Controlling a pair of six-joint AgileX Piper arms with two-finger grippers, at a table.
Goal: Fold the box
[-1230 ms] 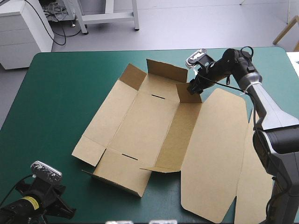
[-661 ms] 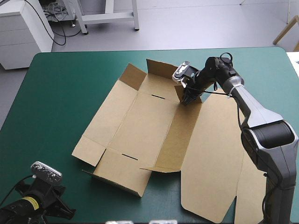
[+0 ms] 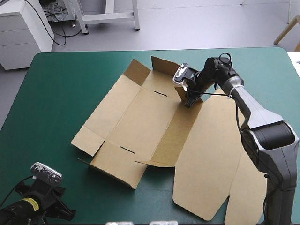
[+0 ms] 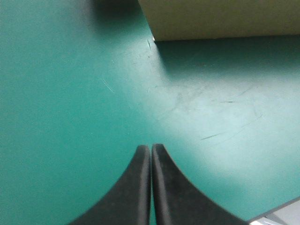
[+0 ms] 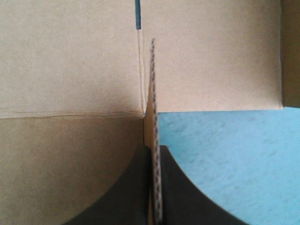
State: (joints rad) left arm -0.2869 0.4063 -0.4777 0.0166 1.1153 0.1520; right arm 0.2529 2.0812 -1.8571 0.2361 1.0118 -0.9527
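Box flap between right jaws

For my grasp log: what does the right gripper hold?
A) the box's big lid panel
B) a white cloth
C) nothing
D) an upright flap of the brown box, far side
D: in the right wrist view the right gripper has its jaws pinched on the upright flap of the brown box, seen edge-on.

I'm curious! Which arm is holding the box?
The right end effector: it pinches an upright flap of the brown box. The left end effector is shut on nothing, over bare teal-green cover.
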